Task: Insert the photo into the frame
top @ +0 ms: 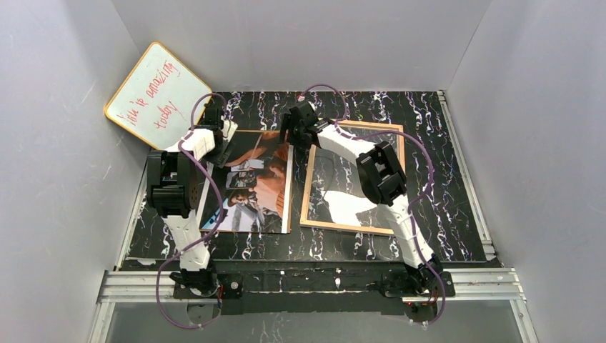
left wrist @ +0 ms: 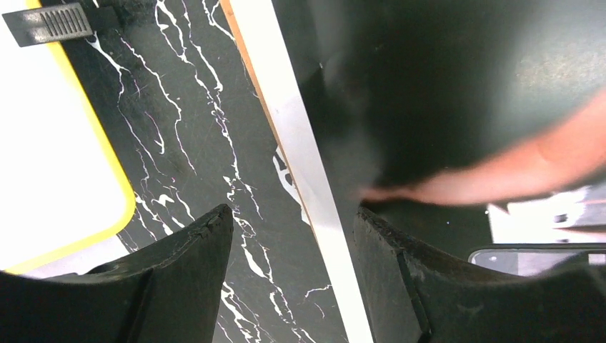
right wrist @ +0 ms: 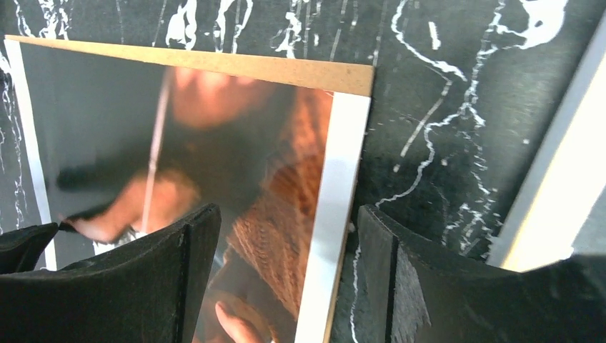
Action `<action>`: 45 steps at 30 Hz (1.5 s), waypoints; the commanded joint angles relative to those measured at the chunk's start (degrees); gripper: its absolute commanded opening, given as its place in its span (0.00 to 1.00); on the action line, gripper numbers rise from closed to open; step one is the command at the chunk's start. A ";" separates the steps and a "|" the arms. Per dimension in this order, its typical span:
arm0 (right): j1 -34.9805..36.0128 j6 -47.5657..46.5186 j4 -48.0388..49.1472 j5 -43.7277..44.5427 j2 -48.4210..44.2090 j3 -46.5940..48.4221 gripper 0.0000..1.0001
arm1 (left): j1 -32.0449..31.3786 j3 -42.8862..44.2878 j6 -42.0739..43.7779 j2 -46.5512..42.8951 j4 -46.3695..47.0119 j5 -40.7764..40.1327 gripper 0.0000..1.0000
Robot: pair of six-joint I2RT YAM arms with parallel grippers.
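The left pincer [left wrist: 293, 236] and right pincer [right wrist: 282, 236] are held wide astride the far corners of the photo [top: 261, 179], the frame [top: 308, 193] just right of the right pincer, and the photo could be creased if the board [right wrist: 286, 69] beneath is pinched too.

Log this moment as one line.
left gripper: open, straddling left edge of dark white-bordered paper photo | right gripper: open, straddling its right edge | tan-rimmed rectangular frame: flat beside it, unfilled

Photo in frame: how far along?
Done: nothing. The photo lies flat beside the frame, not in it. In hand: left claw and right claw, both open, straddle its side edges near the far corners. Left: grip, lift, lay in frame.
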 commanded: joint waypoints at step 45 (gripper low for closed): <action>9.04 -16.70 -4.95 10.76 0.30 6.25 0.74 | -0.62 -4.98 2.04 2.47 -2.04 2.94 0.60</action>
